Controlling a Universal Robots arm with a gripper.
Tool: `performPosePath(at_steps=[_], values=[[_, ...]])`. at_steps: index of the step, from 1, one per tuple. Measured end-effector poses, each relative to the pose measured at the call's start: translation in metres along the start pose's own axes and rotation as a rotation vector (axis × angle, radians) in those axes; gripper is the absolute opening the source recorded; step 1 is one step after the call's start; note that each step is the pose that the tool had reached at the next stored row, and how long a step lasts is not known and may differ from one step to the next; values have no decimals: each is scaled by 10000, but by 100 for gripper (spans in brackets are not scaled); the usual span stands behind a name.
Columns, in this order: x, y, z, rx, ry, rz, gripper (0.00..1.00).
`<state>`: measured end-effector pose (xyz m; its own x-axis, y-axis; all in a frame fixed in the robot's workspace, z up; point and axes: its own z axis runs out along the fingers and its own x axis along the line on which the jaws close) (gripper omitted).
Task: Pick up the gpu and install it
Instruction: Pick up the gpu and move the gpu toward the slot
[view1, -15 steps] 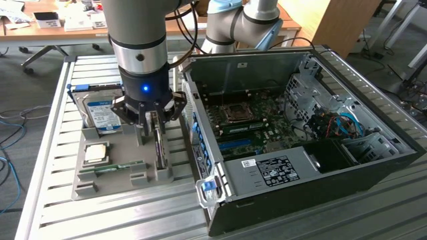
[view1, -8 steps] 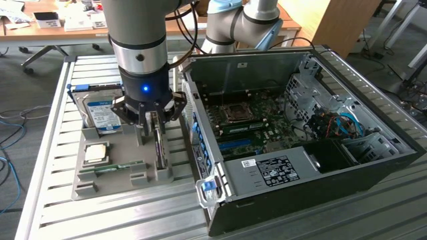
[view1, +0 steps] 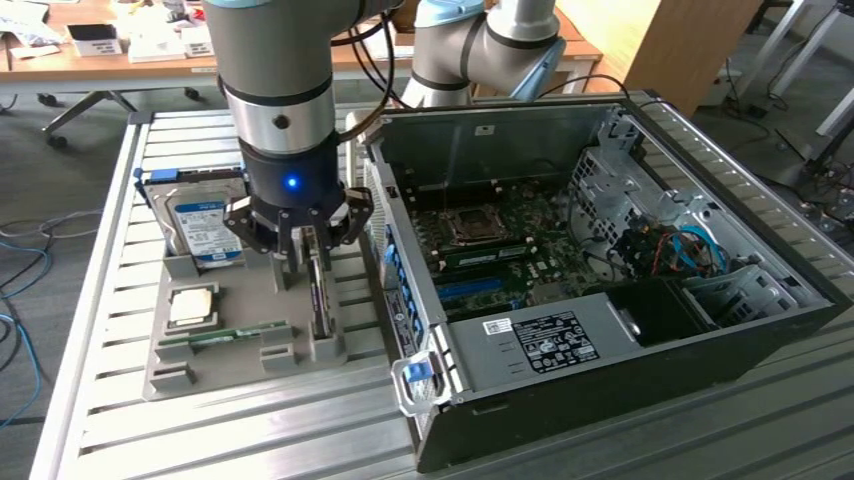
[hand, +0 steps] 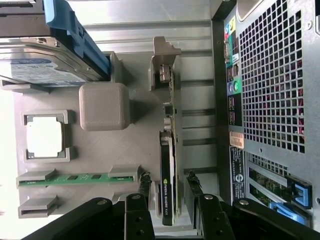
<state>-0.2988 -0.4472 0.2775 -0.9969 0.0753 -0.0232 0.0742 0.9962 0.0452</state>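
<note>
The gpu (view1: 320, 300) stands on edge in a slot of the grey holder tray (view1: 247, 300), at the exterior view's left of the open computer case (view1: 747, 335). Seen from the wrist, the gpu (hand: 167, 192) is a thin green card with a black cooler and a silver bracket at its far end. My gripper (view1: 306, 280) points straight down over it. The gripper (hand: 168, 177) is open, with one finger on each side of the card and a gap showing on both sides.
The tray (hand: 100, 160) also holds a hard drive (view1: 203, 215) with a blue-white label, a CPU (view1: 191, 305) and a RAM stick (view1: 220, 335). The motherboard (view1: 494, 250) lies exposed inside the case. The case's perforated rear panel (hand: 270, 75) stands close beside the tray.
</note>
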Motion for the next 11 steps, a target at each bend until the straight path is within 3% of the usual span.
performPosePath(at_steps=[11], values=[[1,-2,71,0,0,1,42]])
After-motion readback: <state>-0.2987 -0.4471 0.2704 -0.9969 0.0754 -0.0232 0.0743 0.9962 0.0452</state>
